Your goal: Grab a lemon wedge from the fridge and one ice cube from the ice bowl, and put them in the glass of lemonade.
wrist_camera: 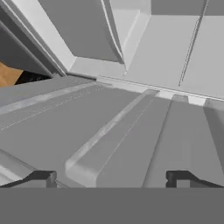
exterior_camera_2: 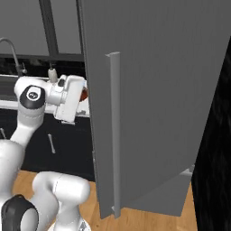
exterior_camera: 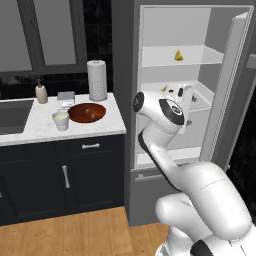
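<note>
The lemon wedge (exterior_camera: 178, 55) sits on the upper shelf (exterior_camera: 200, 55) of the fridge (exterior_camera: 125, 75), whose door (exterior_camera_2: 149, 90) stands partly open, its long bar handle (exterior_camera_2: 113, 131) showing in the right base view. A second small yellow bit lies lower in the fridge, just beside the arm's wrist, too small to identify.

The gripper (wrist_camera: 111, 177) is in front of the fridge opening, at the inner side of the door, below the wedge and apart from it. In the hand view its two fingertips (wrist_camera: 41, 177) stand wide apart with nothing between them, so it is released and empty, looking over grey ribbed fridge parts.

On the surface (exterior_camera: 30, 130) to the left of the fridge, the lemonade glass (exterior_camera: 61, 120) stands touching or just beside the ice bowl (exterior_camera: 87, 112), with a paper towel roll (exterior_camera: 97, 80) behind the bowl.

As a judgement, the task is at an early stage: the fridge is open, but the wedge is not yet grasped. Still left are taking the wedge, dropping it in the glass, fetching an ice cube from the bowl and adding that too.
</note>
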Controlling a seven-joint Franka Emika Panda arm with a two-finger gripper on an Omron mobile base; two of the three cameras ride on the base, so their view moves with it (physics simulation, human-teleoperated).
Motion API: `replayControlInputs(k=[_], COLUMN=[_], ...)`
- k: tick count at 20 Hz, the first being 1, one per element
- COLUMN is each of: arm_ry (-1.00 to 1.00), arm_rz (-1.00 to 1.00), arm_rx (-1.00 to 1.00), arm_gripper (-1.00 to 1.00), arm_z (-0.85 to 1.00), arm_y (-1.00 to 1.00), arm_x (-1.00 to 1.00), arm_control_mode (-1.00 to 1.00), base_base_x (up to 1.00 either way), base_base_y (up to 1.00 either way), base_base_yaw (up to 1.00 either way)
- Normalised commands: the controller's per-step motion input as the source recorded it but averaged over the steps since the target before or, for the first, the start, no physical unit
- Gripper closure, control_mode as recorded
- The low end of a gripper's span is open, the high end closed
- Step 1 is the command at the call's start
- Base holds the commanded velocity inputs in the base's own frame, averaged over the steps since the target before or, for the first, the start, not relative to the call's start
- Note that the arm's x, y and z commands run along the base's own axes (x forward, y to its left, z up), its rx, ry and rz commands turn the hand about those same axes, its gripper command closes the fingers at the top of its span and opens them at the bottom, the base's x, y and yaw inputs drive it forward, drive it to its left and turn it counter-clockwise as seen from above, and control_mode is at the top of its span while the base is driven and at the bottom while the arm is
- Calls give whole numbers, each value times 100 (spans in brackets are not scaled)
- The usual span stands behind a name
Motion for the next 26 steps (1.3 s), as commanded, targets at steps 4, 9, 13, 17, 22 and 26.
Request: replayControlInputs(k=[4,9,13,17,22,26], arm_ry=[13,9,3,-4,-13,-48], arm_rz=[-8,-13,-19,-21,-15,0], arm_rx=[-9,-6,-2,0,0,4], arm_gripper=[-100,-100,-100,-100,-100,-100], arm_z=[-19,-25,-24,-10,-3,-23], arm_y=[-71,-96,-100,-100,-94,-9], arm_x=[57,23,-37,-79,-67,-61], arm_control_mode=[-100,-100,-100,-100,-100,-100], base_base_x=[0,0,0,0,0,0], base_base_y=[0,0,0,0,0,0], base_base_yaw=[0,0,0,0,0,0])
